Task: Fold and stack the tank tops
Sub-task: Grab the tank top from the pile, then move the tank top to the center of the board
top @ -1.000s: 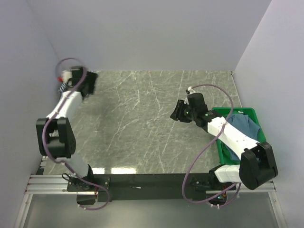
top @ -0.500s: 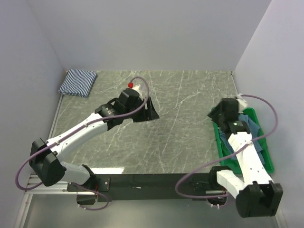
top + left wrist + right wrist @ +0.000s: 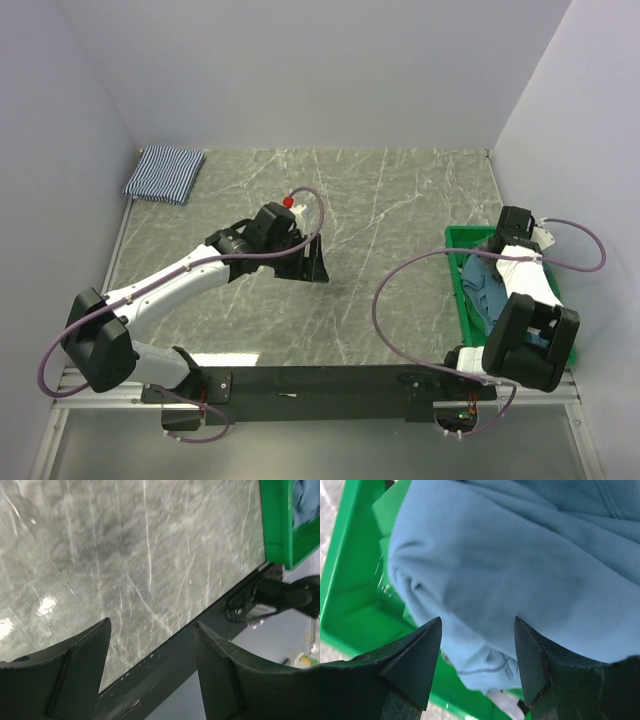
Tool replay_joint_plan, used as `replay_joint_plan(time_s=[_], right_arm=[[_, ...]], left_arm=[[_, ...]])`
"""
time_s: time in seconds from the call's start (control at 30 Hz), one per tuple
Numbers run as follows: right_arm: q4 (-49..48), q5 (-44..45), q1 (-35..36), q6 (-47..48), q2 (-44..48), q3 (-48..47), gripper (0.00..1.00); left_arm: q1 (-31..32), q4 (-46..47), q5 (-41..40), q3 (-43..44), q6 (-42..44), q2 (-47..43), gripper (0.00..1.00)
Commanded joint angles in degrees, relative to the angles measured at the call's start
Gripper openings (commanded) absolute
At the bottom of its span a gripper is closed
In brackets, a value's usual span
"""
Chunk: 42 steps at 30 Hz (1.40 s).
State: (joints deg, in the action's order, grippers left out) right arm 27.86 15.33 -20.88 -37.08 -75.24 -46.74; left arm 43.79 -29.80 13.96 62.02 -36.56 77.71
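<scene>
Striped tank top [image 3: 165, 173]: folded flat rectangle, far-left table [image 3: 400, 200] corner, long axis left-right. Teal tank top [image 3: 520, 570]: ribbed knit, crumpled in green crate [image 3: 350, 595]. Left jaws parted, empty; right jaws wide, empty, over it.

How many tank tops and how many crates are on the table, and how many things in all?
Tank tops: 2, the striped tank top and the blue tank top
Crates: 1, the green crate
Total: 3
</scene>
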Motion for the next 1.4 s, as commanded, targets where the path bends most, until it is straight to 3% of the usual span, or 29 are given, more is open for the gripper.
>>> replay_joint_plan(time_s=[0.0,0.07,0.17,0.2,0.3,0.47,0.53,0.7,0.83,0.93,1.07,1.1,1.2,1.37], right_arm=[[-4.6,4.8,-0.4,-2.0,-1.0,-2.0,0.67],[-5.5,5.1,-0.4,-2.3,-1.3,-1.4,0.66],[-6.5,6.7,-0.6,-1.9,-2.4,-0.9,0.55],[-6.8,6.9,-0.6,-1.8,-2.5,-0.7,0.41],[-7.6,7.4,-0.8,-1.2,-2.0,-0.2,0.14],[-7.7,6.6,-0.9,-0.4,-1.9,-0.4,0.07],[-7.5,6.0,-0.8,-0.3,-1.1,-0.7,0.00],[-2.2,7.7,0.0,0.1,4.8,-3.9,0.00],[3.1,8.0,3.4,0.3,11.3,-12.8,0.00],[6.3,7.1,8.4,0.3,14.2,-22.5,0.00],[5.5,6.7,20.9,0.9,13.9,-35.9,0.00],[5.0,7.5,28.3,1.2,12.1,-39.0,0.00],[5.6,11.1,41.2,3.1,6.1,-55.0,0.00],[5.8,15.3,54.4,5.4,-2.7,-66.6,0.00]], left_arm=[[-0.1,1.1,4.0,-1.4,2.5,-1.5,0.71],[-0.1,0.8,3.6,-1.6,3.2,-1.6,0.71],[-0.1,-0.3,2.7,-1.6,4.2,-1.5,0.71],[-0.1,-0.3,2.5,-1.6,4.3,-1.6,0.71],[-0.1,0.0,2.7,-1.6,4.5,-1.4,0.71],[-0.1,0.0,2.7,-0.6,4.7,-0.3,0.71],[-0.1,0.2,2.3,-0.3,4.7,-0.3,0.71],[-0.3,-0.8,1.0,0.7,4.9,-0.3,0.70],[-1.1,-1.0,0.3,1.3,4.7,-1.6,0.70],[-2.9,-1.0,0.0,1.8,3.8,-2.7,0.71],[-9.9,-0.1,-0.2,1.4,1.4,-5.5,0.71],[-11.5,0.3,0.5,1.0,1.0,-6.0,0.71],[-17.6,0.5,0.5,0.5,-1.2,-7.8,0.71],[-26.3,0.1,-2.2,-1.4,-4.5,-11.7,0.71]])
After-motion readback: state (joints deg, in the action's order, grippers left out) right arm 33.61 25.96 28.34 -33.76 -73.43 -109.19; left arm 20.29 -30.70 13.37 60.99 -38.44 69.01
